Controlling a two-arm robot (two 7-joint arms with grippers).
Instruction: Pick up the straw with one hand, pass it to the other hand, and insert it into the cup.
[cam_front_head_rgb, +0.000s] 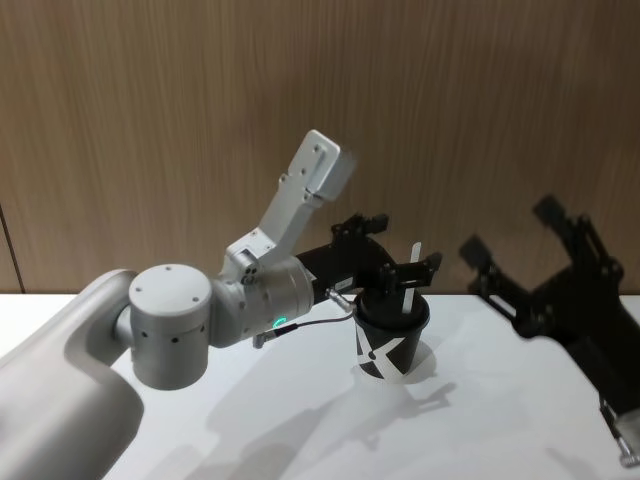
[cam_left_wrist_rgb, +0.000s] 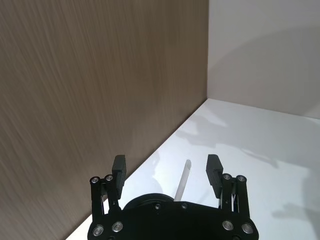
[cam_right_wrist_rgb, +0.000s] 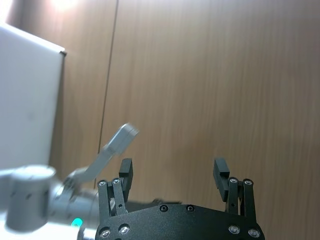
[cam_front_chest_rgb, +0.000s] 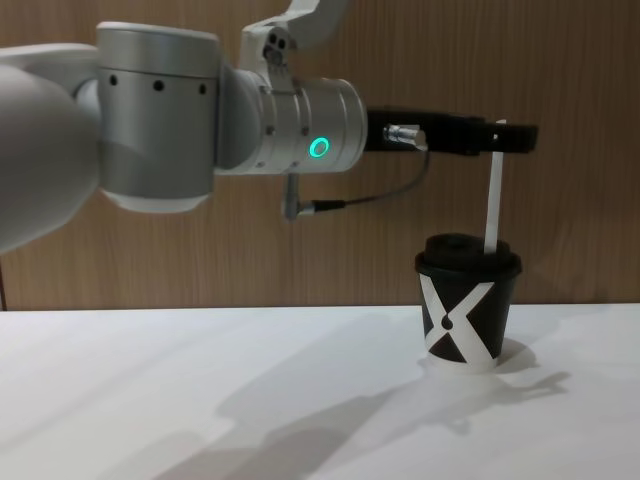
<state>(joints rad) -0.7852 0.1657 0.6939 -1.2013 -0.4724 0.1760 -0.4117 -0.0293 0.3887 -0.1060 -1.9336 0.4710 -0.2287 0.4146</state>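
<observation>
The black cup (cam_front_head_rgb: 388, 347) (cam_front_chest_rgb: 467, 318) with a white X stands on the white table (cam_front_head_rgb: 300, 420). The white straw (cam_front_head_rgb: 411, 283) (cam_front_chest_rgb: 494, 200) (cam_left_wrist_rgb: 183, 181) stands upright through the cup's lid. My left gripper (cam_front_head_rgb: 403, 260) (cam_front_chest_rgb: 500, 135) (cam_left_wrist_rgb: 166, 167) reaches over the cup, open, with its fingers on either side of the straw's upper end and a gap on both sides. My right gripper (cam_front_head_rgb: 515, 238) (cam_right_wrist_rgb: 173, 170) is held up at the right, away from the cup, open and holding nothing.
A wood-panelled wall (cam_front_chest_rgb: 560, 80) rises just behind the table. A thin dark cable with a metal plug (cam_front_head_rgb: 300, 325) (cam_front_chest_rgb: 350, 202) hangs under the left wrist. Bare table surface (cam_front_chest_rgb: 200, 380) lies left of and in front of the cup.
</observation>
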